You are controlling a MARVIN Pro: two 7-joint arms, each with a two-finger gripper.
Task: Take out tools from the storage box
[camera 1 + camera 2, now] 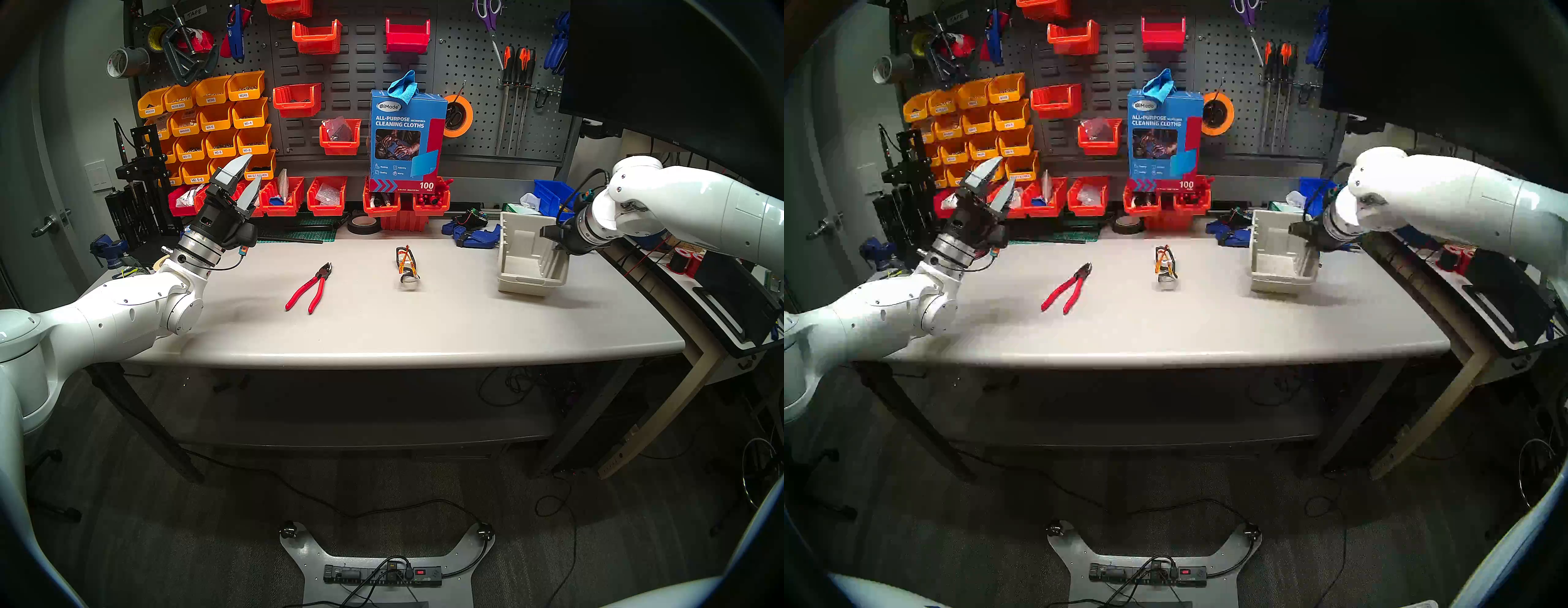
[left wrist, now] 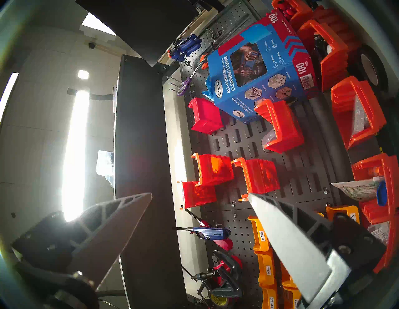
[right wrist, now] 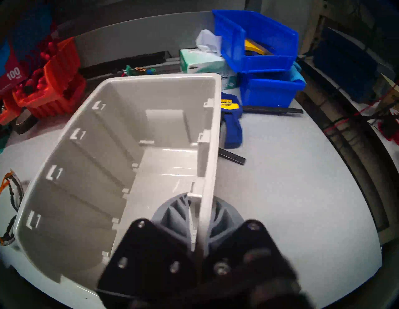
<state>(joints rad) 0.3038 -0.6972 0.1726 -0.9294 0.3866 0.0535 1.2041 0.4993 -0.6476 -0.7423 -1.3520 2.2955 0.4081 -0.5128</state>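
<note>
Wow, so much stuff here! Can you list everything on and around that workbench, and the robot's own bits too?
Pliers: one, red handles, table left of centre.
Safety glasses: one, folded, orange-and-black arms, table centre.
Storage box: one, beige-grey, empty, tilted at table's right, wall pinched by a claw.
Cleaning-cloth box: one, blue, standing on red bins at the back.
Wall bins: many, yellow-orange and red, on the pegboard.
Blue bins: two, stacked, behind the storage box.
Blue clamps: two, beside the storage box.
Tape roll: one, black, table back.
Left claw: open, empty, raised.
Right claw: shut on the storage box wall.
</note>
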